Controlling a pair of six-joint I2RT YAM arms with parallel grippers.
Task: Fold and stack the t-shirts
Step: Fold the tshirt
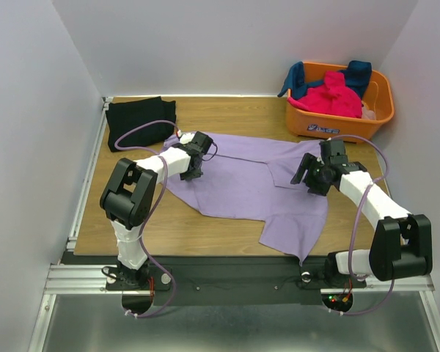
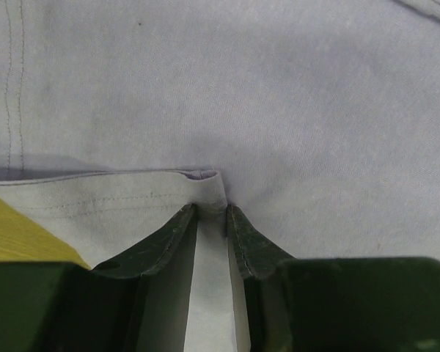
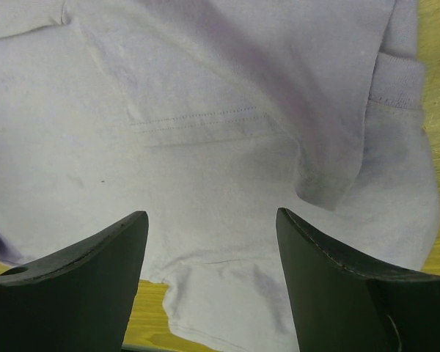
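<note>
Hem of lavender t-shirt [image 2: 279, 95] vanishes inside the part-open left end effector [image 2: 211, 213]

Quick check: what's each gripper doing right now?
Left gripper: part open, around a fold of the lavender shirt.
Right gripper: open over the same shirt, holding nothing.

spread shirt [image 1: 242, 183] central on table [image 1: 227, 117]; folded shirt [image 1: 136, 121] far left; basket [image 1: 330, 125] far right.

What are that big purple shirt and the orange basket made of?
The lavender shirt looks like soft, matte knit cloth, perhaps cotton: it wrinkles, drapes and shows stitched hems. The orange basket looks like smooth, slightly glossy moulded plastic, with stiff, even walls.
</note>
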